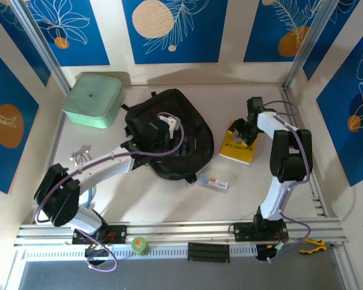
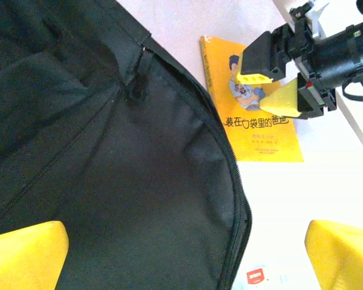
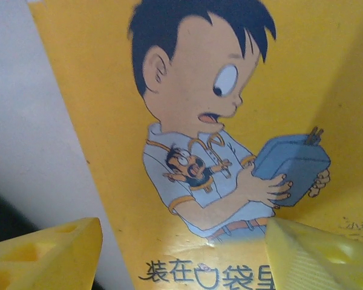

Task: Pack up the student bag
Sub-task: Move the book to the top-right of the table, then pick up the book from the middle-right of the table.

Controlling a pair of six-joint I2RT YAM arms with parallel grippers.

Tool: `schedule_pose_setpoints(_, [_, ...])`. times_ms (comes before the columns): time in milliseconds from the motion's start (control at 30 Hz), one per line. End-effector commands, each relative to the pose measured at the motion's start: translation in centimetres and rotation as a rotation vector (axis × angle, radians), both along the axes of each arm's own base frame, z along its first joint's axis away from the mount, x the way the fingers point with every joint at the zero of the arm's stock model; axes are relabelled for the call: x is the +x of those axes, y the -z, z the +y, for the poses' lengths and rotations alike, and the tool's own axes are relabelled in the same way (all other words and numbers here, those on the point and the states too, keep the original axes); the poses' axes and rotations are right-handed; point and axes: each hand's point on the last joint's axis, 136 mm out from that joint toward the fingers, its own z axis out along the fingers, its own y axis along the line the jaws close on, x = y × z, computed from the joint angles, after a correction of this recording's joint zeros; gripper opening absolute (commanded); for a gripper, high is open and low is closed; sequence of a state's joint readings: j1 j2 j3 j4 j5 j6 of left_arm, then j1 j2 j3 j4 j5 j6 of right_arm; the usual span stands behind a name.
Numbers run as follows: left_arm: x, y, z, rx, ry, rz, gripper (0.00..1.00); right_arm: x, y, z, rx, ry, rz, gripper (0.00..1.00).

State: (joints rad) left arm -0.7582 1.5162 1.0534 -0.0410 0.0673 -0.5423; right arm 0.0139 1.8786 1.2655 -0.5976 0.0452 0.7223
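The student bag (image 1: 193,142) lies flat in the middle of the surface (image 1: 169,205), a big black soft backpack. A zipper line curves along its right edge, and a short pull tab shows near the top of that edge in the left wrist view.

The left gripper (image 2: 183,257) hangs right over the bag's middle. Its jaws are spread wide with nothing between them, one yellow tip above the black fabric and the other out past the bag's right edge.

Just to the right of the bag, apart from it, a yellow book (image 1: 236,151) lies flat, cover up. On the cover a cartoon boy looks at a blue-grey box in his hands, above a line of Chinese characters. The right gripper (image 1: 245,130) is down at the book's far end. Its jaws are apart, one yellow tip on either side of the boy's picture and close against the cover. I cannot tell whether they touch it.

Just off the bag's near right corner lies a small white packet (image 1: 213,181) with a red mark. Beyond the bag's far left corner sits a mint-green box (image 1: 94,99), square and lidded. On the rail nearest me, well short of the bag, rests a green roll (image 1: 139,245).
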Motion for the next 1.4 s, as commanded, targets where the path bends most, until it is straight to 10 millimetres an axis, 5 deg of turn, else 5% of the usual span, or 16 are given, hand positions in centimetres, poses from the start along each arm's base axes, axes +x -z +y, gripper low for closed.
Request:
schedule_pose_setpoints(0, [0.3,-1.1,-1.5,-0.032,0.042,0.004,1.00,-3.7,1.2,1.0,0.050,-0.013,0.106,0.68])
schedule_pose_setpoints(233, [0.3,-0.9,-5.0,-0.022,0.134,0.006,1.00,-9.3,1.4,1.9,0.129,0.020,0.161,0.64])
schedule_pose_setpoints(367, [0.0,-0.3,-7.7,0.005,0.201,0.020,0.99,-9.1,-1.8,2.1,0.190,0.035,0.042,0.61])
schedule_pose_setpoints(533, [-0.6,1.0,-11.5,0.055,0.267,0.069,0.88,-8.6,-5.1,-2.2,0.076,0.124,-0.085,0.61])
schedule_pose_setpoints(667, [-1.5,2.4,-14.8,0.124,0.330,0.089,0.79,-9.9,-4.2,-6.5,-0.056,0.216,-0.076,0.61])
schedule_pose_setpoints(800, [-2.1,4.9,-17.5,0.196,0.366,0.090,0.74,-10.4,-2.9,-7.9,-0.043,0.259,-0.068,0.61])
schedule_pose_setpoints(1033, [1.2,10.4,-17.0,0.427,0.242,0.067,0.68,-9.7,-0.7,-6.4,0.103,0.209,-0.028,0.50])
schedule_pose_setpoints(1367, [0.9,14.9,-17.3,0.465,0.250,0.144,0.46,-9.6,0.6,-5.6,0.146,0.178,-0.001,0.44])
